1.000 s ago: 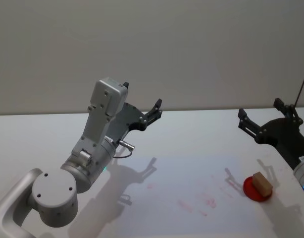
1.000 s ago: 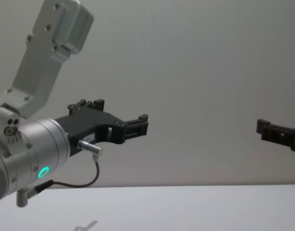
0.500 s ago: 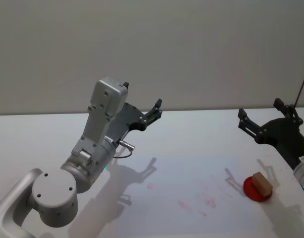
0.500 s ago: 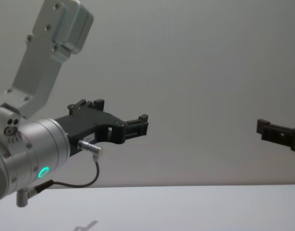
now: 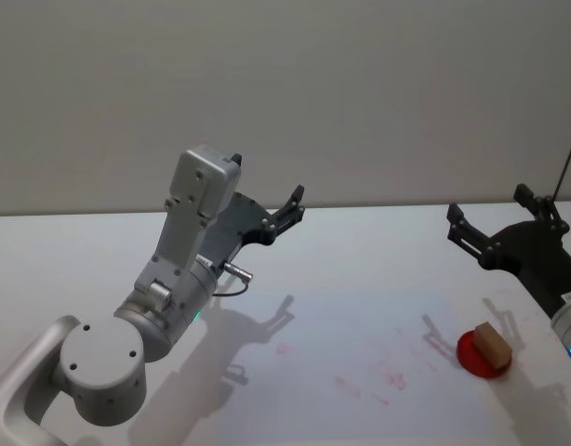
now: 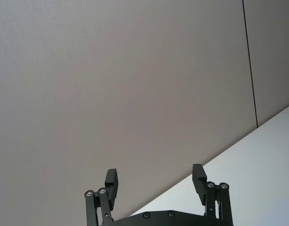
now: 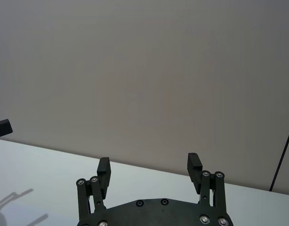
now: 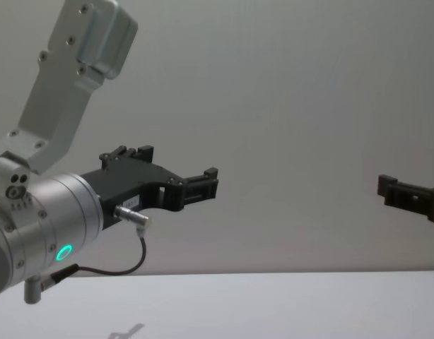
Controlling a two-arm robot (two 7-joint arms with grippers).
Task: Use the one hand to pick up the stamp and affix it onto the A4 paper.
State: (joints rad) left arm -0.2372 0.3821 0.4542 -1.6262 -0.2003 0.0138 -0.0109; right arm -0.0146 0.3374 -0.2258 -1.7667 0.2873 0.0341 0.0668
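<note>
The stamp [image 5: 491, 343] is a small block of light wood. It sits on a round red pad [image 5: 471, 360] on my right side, just by the right edge of the A4 paper [image 5: 341, 334]. I think it is light and hard, so it will not squash or bend. The wood looks smooth and may slip a little. I would take hold of the two long flat sides of the wood, up high, and keep away from the inky part under it. It may stick a bit to the pad when I lift it.

My right hand [image 5: 487, 206] hangs in the air above and behind the stamp, well apart from it. It is released, its fingers spread wide, and it holds nothing. My left hand [image 5: 293, 206] is up in the air on the other side, far from the stamp. It is spread wide too and holds nothing.

The paper lies flat on the white worktop [image 5: 378, 242]. It has some faint red marks [image 5: 388, 376] on it. It is thin, so I think it could slide if I push sideways. Pressing straight down looks best. Behind the worktop there is a plain grey wall [image 5: 360, 93].
</note>
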